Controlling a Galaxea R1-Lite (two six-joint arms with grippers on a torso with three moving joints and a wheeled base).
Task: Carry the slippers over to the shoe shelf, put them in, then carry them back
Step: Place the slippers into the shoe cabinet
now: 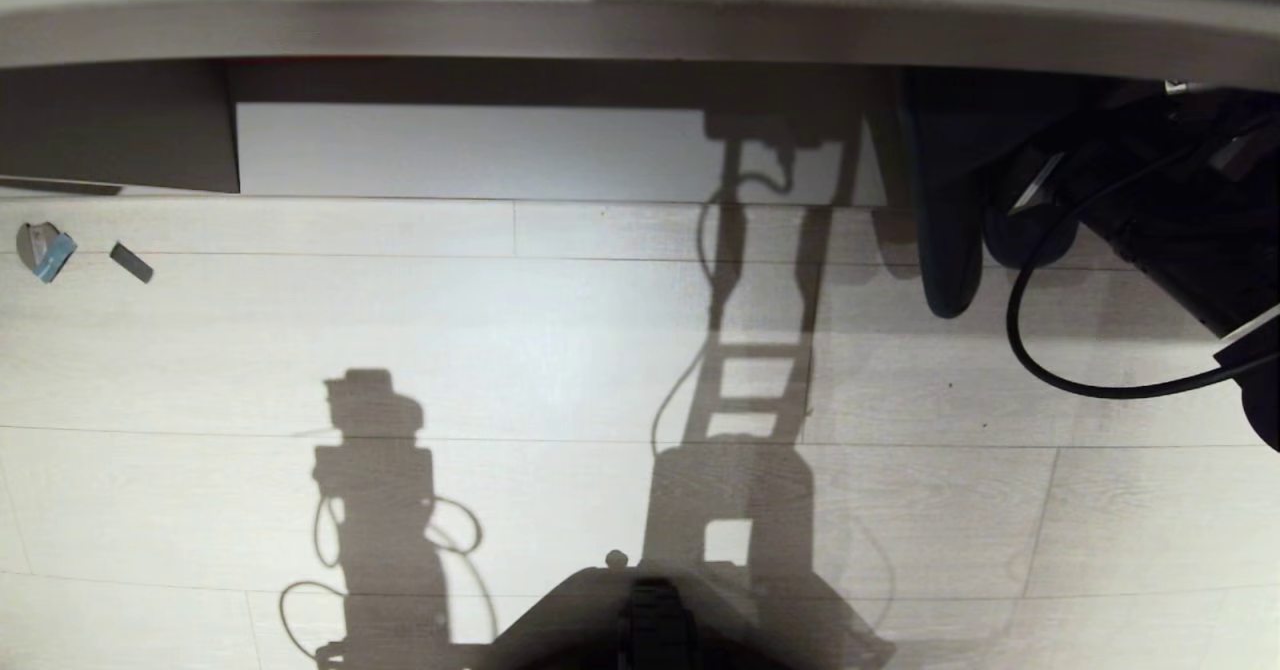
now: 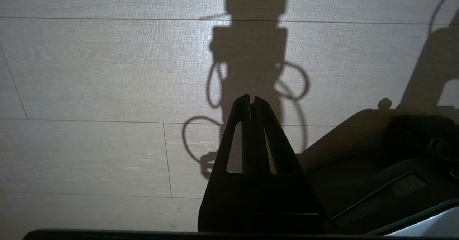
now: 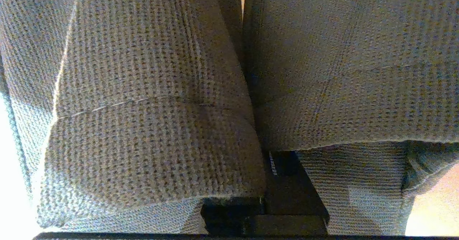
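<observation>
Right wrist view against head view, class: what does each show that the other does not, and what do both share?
Only the right wrist view shows the slippers' woven fabric close up, the two pressed side by side, with the right claw shut on them.

Only the head view shows the shoe shelf along the top, the pale plank floor with the robot's shadow, two small scraps at the left and a looping black cable.

Both share the slippers, dark shapes hanging at the head view's right, with the right arm.
</observation>
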